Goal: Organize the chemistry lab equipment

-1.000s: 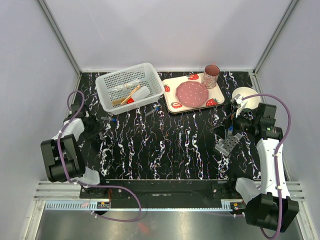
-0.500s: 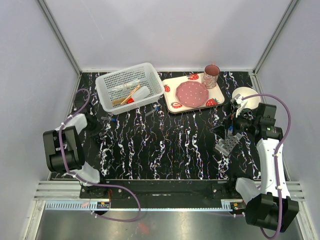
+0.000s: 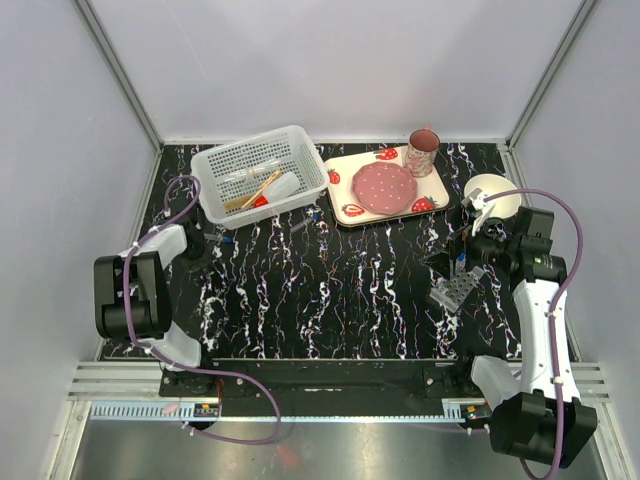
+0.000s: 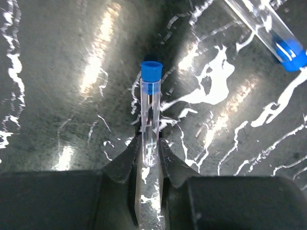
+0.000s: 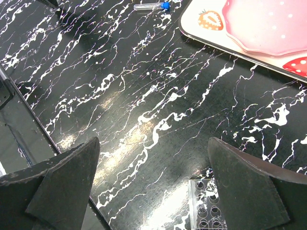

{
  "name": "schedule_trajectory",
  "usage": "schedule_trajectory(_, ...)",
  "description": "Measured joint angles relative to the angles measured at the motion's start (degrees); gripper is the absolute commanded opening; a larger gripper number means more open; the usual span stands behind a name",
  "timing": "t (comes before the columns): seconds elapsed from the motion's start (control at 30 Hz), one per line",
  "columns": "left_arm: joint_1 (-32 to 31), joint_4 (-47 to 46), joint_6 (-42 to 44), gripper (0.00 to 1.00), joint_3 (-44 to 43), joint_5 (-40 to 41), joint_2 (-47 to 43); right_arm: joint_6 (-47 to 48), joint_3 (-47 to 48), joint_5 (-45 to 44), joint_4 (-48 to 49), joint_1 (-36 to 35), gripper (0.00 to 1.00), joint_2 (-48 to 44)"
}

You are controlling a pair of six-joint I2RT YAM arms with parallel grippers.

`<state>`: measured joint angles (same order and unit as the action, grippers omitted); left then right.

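Observation:
My left gripper (image 4: 150, 149) is low on the black marbled table, at its left side (image 3: 204, 244). It is shut on the round bottom end of a clear blue-capped tube (image 4: 150, 112) that lies pointing away from it. A second blue-capped tube (image 4: 270, 29) lies just beyond, to the right. The white basket (image 3: 300, 152) holds a white squeeze bottle with a red cap (image 3: 277, 189), a wooden-handled tool (image 3: 257, 191) and clear tubes. My right gripper (image 3: 456, 258) stands open and empty (image 5: 153, 175) beside the clear grid tube rack (image 3: 456, 291) (image 5: 207, 211).
A strawberry-print tray (image 3: 345, 165) with a pink plate (image 3: 385, 187) and a mug (image 3: 423, 152) stands at the back, with its corner in the right wrist view (image 5: 211, 29). A round white bowl (image 3: 488, 190) sits at the right. Another tube (image 5: 151, 5) lies near the tray.
My left arm has swung further from the near edge, towards the basket, and its jaws have closed from wide apart onto the tube. The right arm has not moved.

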<state>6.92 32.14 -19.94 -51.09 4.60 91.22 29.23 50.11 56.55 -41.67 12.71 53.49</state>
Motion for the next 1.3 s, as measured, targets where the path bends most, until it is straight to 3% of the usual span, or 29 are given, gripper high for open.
schedule_trajectory(0.13, -1.9, 0.0, -0.1, 0.09, 1.5, -2.5, -2.1, 0.4, 0.0, 0.0, 0.0, 0.0, 1.0, -0.5)
schedule_trajectory(0.27, -7.0, -1.0, -1.5, 0.09, 6.3, -7.7, -11.0, 0.8, 0.0, 0.1, 0.0, 0.0, 1.0, -0.5)
schedule_trajectory(0.57, -33.0, -14.1, -10.3, 0.09, 19.6, -17.6, -37.9, 3.1, -0.3, 3.7, -1.7, 0.0, 1.0, 0.2)
schedule_trajectory(0.7, -42.8, -22.9, -13.5, 0.09, 22.2, -18.3, -44.0, 6.2, 0.2, 6.8, -5.3, -0.2, 1.0, 2.6)
schedule_trajectory(0.8, -48.3, -28.7, -14.6, 0.09, 21.7, -18.0, -42.8, 11.0, 4.0, 6.9, -12.8, -2.2, 1.0, 7.3)
schedule_trajectory(1.0, -61.4, -34.9, -13.5, 0.09, 12.6, -15.5, -28.2, 18.7, 16.9, 5.4, -27.8, -9.9, 0.99, 15.4)
schedule_trajectory(1.13, -66.6, -39.3, -12.1, 0.09, 4.9, -14.0, -17.9, 18.0, 20.3, 3.8, -31.5, -12.6, 0.98, 15.9)
schedule_trajectory(1.3, -69.3, -45.9, -12.3, 0.09, 1.3, -14.1, -9.6, 12.9, 19.7, 0.9, -33.4, -14.8, 0.98, 15.8)
